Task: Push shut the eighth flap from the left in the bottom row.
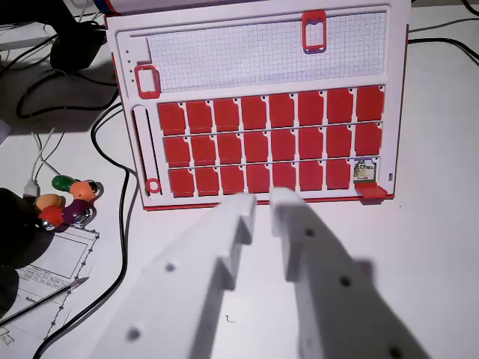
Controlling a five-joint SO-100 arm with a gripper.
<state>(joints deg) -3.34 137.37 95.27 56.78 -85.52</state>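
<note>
White pincer (262, 203) hangs just in front of the board (258, 112), fingers spread w/ a narrow gap, gripping nothing; tips sit near the board's front edge, abt the middle of the bottom row; the open flap (372, 191) is at the far right end of that row, tipped down past the board's edge, w/ a small picture card (364, 170) showing in its slot; other flaps lie shut, all red; left of the board, a toy of coloured round beads and a black cable (112, 149) lie on the white worktop (441, 247).
</note>
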